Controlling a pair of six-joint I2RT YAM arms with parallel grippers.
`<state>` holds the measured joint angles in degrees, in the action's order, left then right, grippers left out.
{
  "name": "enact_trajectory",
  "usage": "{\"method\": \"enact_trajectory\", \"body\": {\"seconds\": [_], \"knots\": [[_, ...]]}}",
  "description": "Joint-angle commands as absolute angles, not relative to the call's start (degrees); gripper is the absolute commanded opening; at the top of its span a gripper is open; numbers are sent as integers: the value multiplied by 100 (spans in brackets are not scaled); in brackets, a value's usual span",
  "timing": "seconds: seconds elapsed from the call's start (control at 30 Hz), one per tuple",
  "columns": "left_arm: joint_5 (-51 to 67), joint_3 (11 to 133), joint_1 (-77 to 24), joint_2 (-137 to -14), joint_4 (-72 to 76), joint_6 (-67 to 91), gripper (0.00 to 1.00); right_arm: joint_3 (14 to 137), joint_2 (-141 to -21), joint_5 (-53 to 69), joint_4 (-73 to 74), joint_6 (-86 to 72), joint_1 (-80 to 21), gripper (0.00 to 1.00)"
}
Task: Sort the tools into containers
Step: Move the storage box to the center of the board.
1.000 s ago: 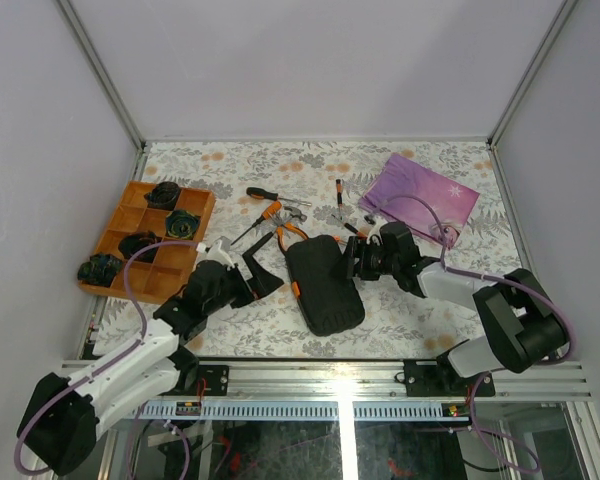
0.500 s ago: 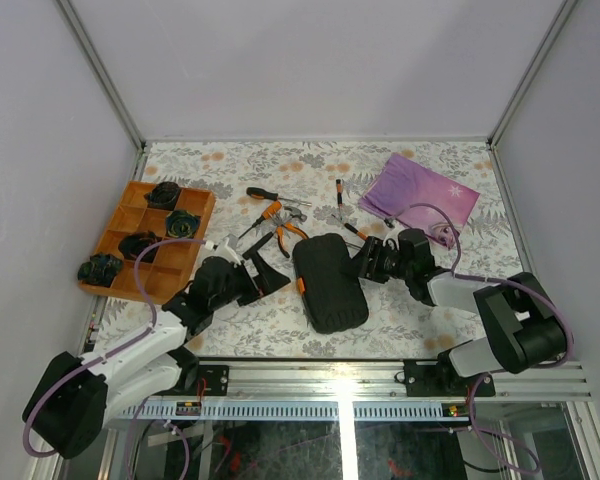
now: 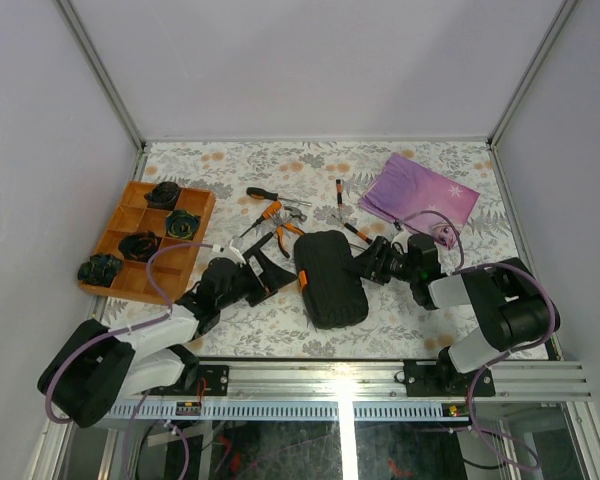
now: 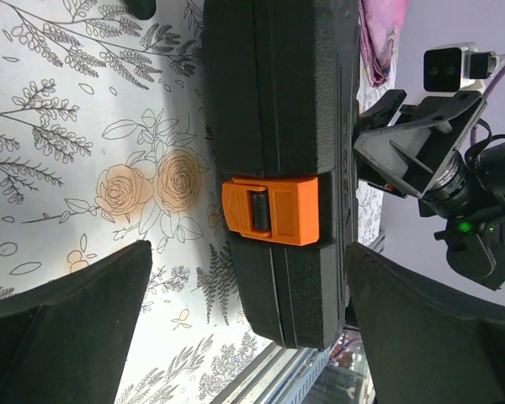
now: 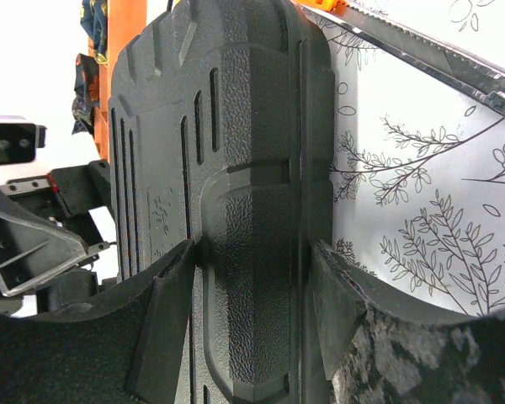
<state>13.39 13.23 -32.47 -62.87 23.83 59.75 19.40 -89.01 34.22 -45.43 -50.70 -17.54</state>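
Black case (image 3: pixel 332 278) closed, interior hidden; right jaws clamp its edge

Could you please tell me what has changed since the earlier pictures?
The right gripper closed its fingers on the tool case and nudged it slightly rightward. The left gripper, open, advanced toward the case's orange latch. The loose tools, orange tray and purple pouch stayed put.
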Motion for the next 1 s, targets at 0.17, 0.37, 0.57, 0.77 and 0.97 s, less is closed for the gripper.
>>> {"method": "enact_trajectory", "body": {"seconds": [0.17, 0.37, 0.57, 0.77, 0.97], "knots": [[1613, 1145, -3291, -7144, 4495, 6720, 93, 1570, -9340, 3146, -4166, -5219, -1687, 37], [1633, 1183, -3330, -7774, 5225, 7060, 90, 1555, -9223, 3107, -4057, -5182, -1671, 37], [1693, 1148, -3445, -8443, 5899, 7372, 89, 1579, -9163, 3120, -4004, -5175, -1673, 37], [1633, 1264, -3672, -8867, 6332, 7514, 86, 1600, -9108, 3111, -3918, -5138, -1677, 37], [1500, 1342, -3803, -9041, 6370, 7511, 79, 1613, -9079, 3111, -3861, -5117, -1678, 37]]}}
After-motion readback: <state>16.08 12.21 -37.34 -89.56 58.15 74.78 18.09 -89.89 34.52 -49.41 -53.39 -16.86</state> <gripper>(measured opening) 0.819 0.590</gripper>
